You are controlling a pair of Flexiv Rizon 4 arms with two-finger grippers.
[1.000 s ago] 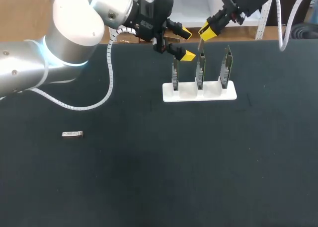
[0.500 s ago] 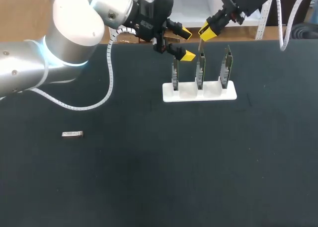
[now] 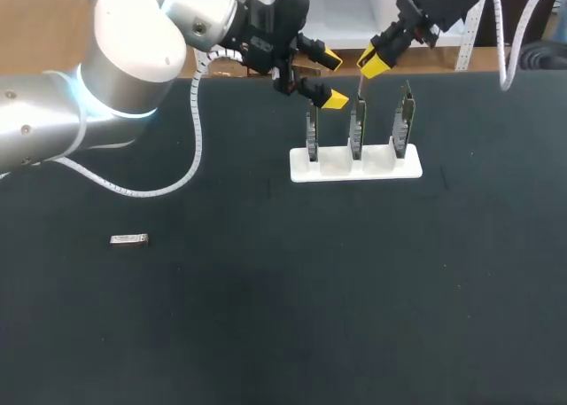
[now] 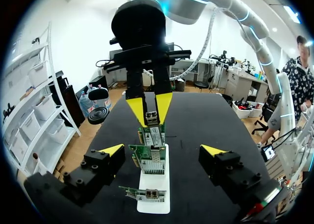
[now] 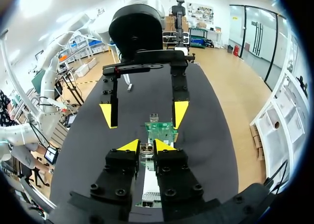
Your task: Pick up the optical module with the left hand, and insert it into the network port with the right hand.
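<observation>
**Right gripper holds module at the middle board**

Black table (image 3: 266, 334). Left arm (image 3: 106, 59) comes in from the left. Left gripper (image 3: 332, 79) is spread wide, holding nothing, near the white stand (image 3: 354, 167). The stand carries 3 upright circuit boards (image 3: 404, 117). Right gripper (image 5: 145, 146) is pinched narrow on the optical module (image 4: 152, 118), just above the middle board (image 3: 356, 126); contact unclear. A second module (image 3: 128, 239) lies flat, well apart, toward the left.

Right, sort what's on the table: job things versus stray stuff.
Job: optical module in right gripper; open left gripper; three boards in white holder.
Stray: small metal piece on the table, apart from both arms.
</observation>
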